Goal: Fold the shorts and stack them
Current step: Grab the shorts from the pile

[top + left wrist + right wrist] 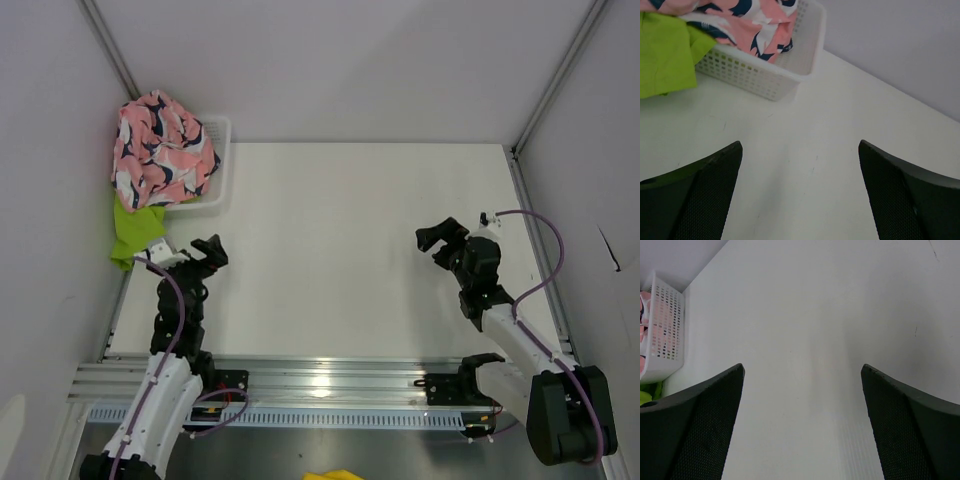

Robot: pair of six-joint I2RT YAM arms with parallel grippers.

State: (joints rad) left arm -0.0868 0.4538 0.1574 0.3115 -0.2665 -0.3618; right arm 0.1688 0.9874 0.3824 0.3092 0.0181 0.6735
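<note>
Both grippers are spread and hold nothing. We should send the left gripper (210, 253), the nearer one, to the green shorts (133, 232) and pinch one loose edge only, so nothing else gets dragged along. The right gripper (438, 243) hovers at mid-table. The green shorts spill crumpled over the near rim of the basket (222, 160) in the far left corner, and the pink shorts (162, 150), printed in navy and white, are heaped inside it.

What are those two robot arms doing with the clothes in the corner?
Nothing is being held. The left gripper and the right gripper are both open above the white table. The pink shorts with a navy-and-white print lie crumpled in the white mesh plastic basket at the far left corner, and the plain lime green shorts hang out over its near side. The left gripper is nearest and faces them. No folding has begun.
</note>
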